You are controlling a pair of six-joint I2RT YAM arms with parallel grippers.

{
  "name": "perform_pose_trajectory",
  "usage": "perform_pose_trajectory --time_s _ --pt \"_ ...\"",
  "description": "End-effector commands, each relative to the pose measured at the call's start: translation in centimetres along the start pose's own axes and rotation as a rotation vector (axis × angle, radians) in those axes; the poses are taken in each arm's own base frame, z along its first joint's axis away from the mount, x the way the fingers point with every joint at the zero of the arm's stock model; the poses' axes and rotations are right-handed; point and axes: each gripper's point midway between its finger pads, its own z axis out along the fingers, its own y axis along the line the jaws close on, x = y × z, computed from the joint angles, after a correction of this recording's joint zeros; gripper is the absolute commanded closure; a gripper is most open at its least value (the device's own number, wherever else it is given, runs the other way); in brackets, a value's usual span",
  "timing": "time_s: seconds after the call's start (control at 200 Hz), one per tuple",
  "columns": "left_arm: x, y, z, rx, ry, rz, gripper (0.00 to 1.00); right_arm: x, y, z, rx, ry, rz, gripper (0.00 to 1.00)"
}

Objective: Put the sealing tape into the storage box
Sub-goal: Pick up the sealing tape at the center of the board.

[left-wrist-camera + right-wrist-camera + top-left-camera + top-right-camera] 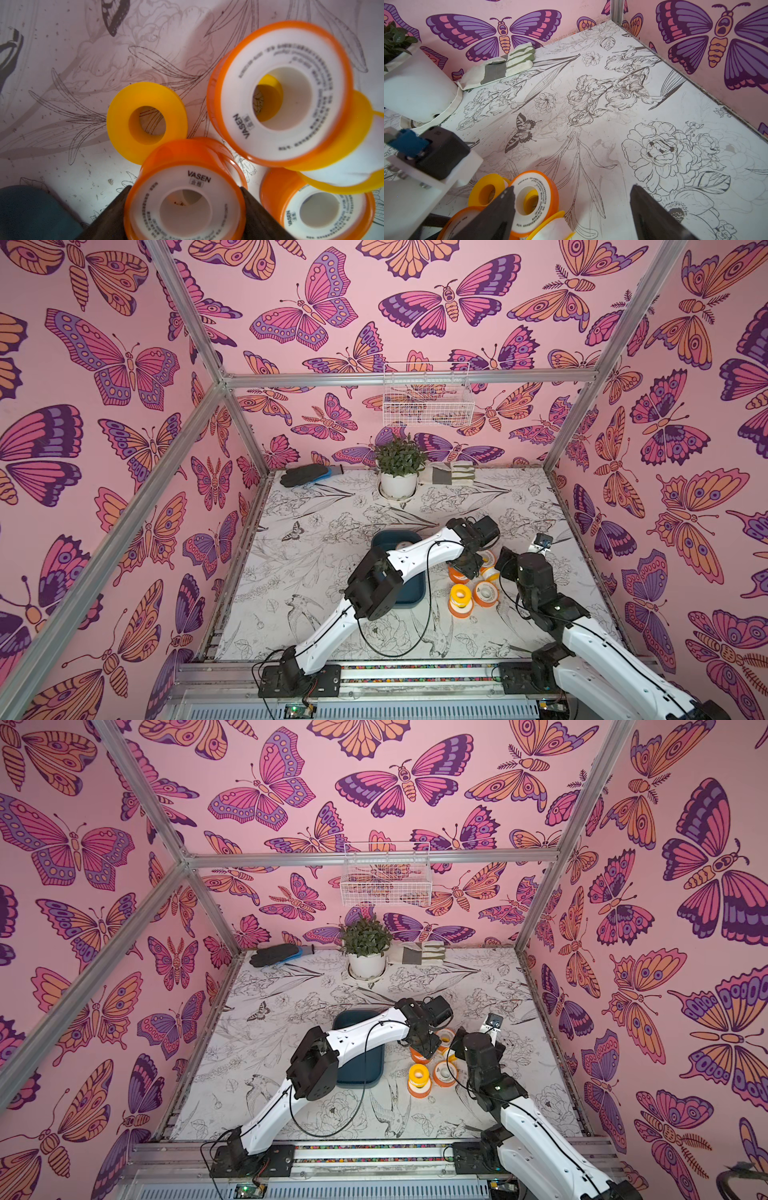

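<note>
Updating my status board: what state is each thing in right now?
left pincer: closed on an orange spool.
right pincer: open, empty.
storage box: upright, partly covered by the left arm.
yellow spool: flat on the table, outside the box.
tilted orange spool: leaning on a neighbouring spool.

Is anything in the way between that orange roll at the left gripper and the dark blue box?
Nothing visible. In the left wrist view, only bare table lies between the orange spool, flanked by the left gripper, and the storage box corner. The yellow spool sits beside it, off that line.
</note>
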Motion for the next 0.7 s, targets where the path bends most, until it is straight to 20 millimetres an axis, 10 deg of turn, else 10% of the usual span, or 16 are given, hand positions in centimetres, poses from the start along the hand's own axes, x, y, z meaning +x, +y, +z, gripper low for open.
perform_pose_trajectory --time_s 0.0,0.396,0.696 --pt "-0.3 0.6 -2.8 -0.032 -0.035 0.005 0.38 -1.2 0.3 -0.1 -0.007 -0.024 0.032 0.10" --pt "0.3 4.2 -8.3 -0.156 -0.112 -0.011 0.38 -1.3 0.3 -0.2 -0.010 -0.026 0.034 0.10" --pt "5.3 9.5 -11.6 -0.289 -0.090 -0.091 0.39 -1.2 0.3 -0.1 -0.009 -0.022 0.030 0.10"
